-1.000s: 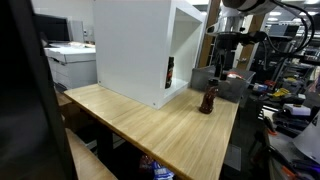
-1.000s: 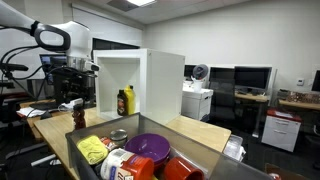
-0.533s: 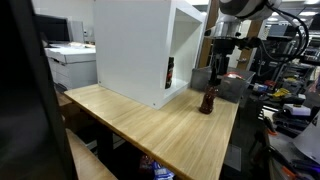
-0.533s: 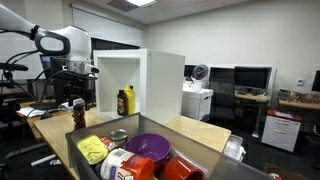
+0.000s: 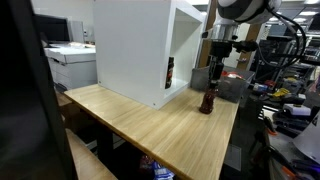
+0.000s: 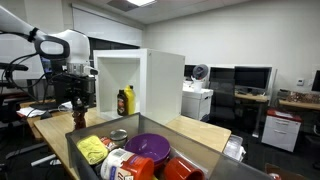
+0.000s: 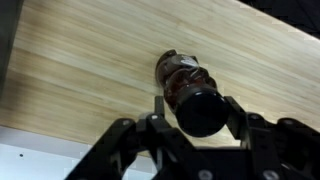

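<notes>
A brown bottle (image 5: 208,101) with a black cap (image 7: 202,112) stands upright on the wooden table (image 5: 150,125), near its edge, in front of the white cabinet. It also shows in an exterior view as a small dark bottle (image 6: 79,114). My gripper (image 7: 195,110) hangs straight above it, pointing down, with a finger on each side of the cap. The right finger (image 7: 236,112) sits against the cap, while a narrow gap remains at the left finger (image 7: 158,106). In both exterior views the gripper (image 5: 215,80) (image 6: 78,100) is level with the bottle's top.
A tall white open-fronted cabinet (image 5: 135,50) stands on the table beside the bottle, with a dark bottle (image 5: 170,72) and a yellow one (image 6: 129,101) inside. A grey bin (image 6: 90,165) of mixed items fills the foreground. Desks and equipment surround the table.
The gripper has come down over the bottle's cap and its fingers have drawn closer together. The bottle has not moved.
</notes>
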You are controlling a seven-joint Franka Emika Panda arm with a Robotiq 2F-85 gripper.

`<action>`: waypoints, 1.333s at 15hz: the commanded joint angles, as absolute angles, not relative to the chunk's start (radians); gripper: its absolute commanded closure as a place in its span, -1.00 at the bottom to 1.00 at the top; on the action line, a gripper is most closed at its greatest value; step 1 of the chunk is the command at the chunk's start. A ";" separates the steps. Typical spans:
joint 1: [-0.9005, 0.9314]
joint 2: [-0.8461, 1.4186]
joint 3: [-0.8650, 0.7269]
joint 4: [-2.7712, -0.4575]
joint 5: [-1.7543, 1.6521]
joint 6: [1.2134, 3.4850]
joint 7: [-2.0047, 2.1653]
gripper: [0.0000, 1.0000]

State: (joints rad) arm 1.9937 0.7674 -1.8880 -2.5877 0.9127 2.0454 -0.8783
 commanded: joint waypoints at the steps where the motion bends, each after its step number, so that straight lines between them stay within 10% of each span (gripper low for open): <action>1: 2.027 0.730 -1.898 -2.601 0.910 2.106 -0.833 0.34; 4: 2.037 0.730 -1.907 -2.591 0.894 2.126 -0.818 0.59; 20: 2.059 0.670 -1.885 -2.490 0.745 2.174 -0.795 0.59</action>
State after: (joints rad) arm 2.0391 0.7140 -1.8772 -2.5237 0.8036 2.1368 -0.8430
